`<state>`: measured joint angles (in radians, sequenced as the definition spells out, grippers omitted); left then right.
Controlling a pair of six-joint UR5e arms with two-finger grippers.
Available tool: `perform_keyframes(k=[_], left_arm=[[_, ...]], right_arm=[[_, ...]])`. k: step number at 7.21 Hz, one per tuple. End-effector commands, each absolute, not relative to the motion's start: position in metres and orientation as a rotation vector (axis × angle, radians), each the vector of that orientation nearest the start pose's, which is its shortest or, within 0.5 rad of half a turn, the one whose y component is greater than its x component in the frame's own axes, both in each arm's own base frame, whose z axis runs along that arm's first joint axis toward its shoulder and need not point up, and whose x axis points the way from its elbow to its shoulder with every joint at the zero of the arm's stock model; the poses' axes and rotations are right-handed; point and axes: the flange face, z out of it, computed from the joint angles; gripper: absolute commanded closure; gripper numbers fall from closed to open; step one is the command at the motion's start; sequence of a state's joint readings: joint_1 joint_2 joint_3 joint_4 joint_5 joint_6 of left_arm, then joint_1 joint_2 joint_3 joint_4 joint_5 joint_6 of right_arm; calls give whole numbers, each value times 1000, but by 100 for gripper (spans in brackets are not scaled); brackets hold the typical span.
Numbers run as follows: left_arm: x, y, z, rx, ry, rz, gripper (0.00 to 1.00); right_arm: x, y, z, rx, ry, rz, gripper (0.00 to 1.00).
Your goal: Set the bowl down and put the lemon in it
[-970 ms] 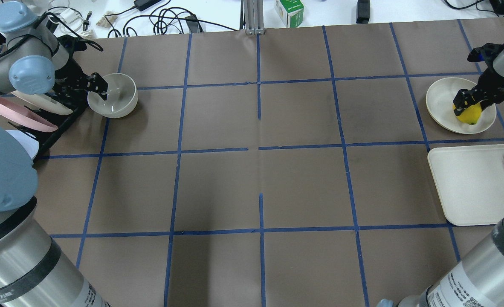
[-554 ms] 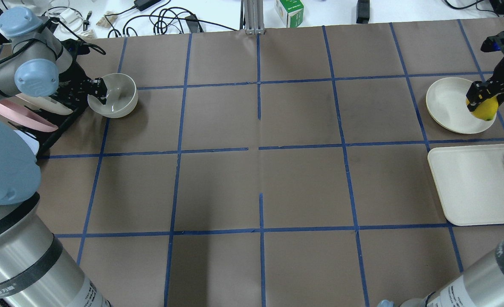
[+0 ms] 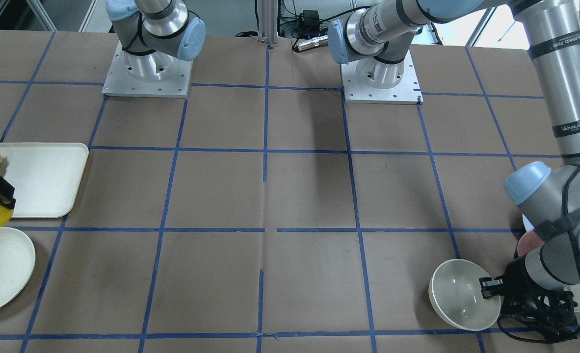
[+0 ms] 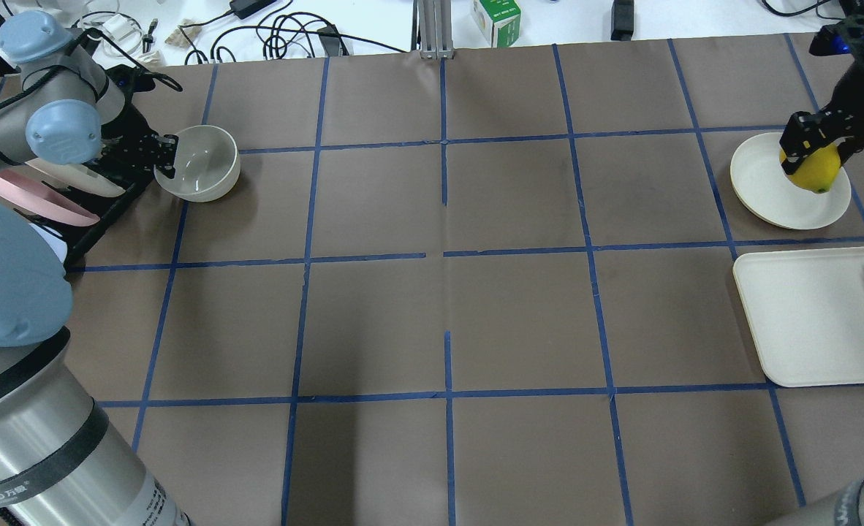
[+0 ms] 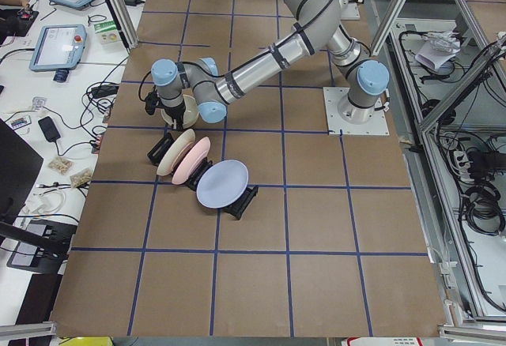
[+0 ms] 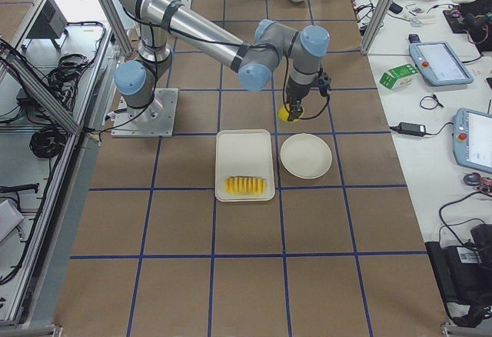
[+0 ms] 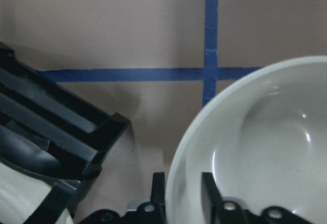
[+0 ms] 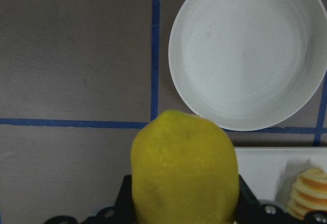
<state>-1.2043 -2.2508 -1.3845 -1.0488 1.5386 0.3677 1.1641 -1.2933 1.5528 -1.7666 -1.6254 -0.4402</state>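
Currently, the left gripper (image 4: 168, 151) pinches the rim of the bowl (image 4: 202, 166) at upper left, while the right gripper (image 4: 815, 146) clasps the lemon (image 4: 812, 170) near the plate (image 4: 764, 186) at upper right, well apart from the bowl.

Overhead and front-facing views look down on the table (image 4: 446, 329) from opposite sides, sharing the bowl (image 4: 198, 164); wrist cameras sit close above bowl and lemon (image 8: 184, 168).
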Motion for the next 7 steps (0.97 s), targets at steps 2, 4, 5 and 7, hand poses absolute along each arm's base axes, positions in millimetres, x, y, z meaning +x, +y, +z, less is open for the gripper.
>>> perform_keyframes(k=[2,4,5,7], left_arm=[[124,-711,234,-25,3191,-25,100],[102,-707,270,17,3256,40,100],[86,-703,272,46,3285,64,100],[4,-693,286,196,3386,94,100]], right_arm=[[-82,-587,375,6,3156,153,100],[-80,-585,381,10,3152,134,100],[-79,-584,384,7,3152,126,100],[-72,-584,389,-7,3153,113,100]])
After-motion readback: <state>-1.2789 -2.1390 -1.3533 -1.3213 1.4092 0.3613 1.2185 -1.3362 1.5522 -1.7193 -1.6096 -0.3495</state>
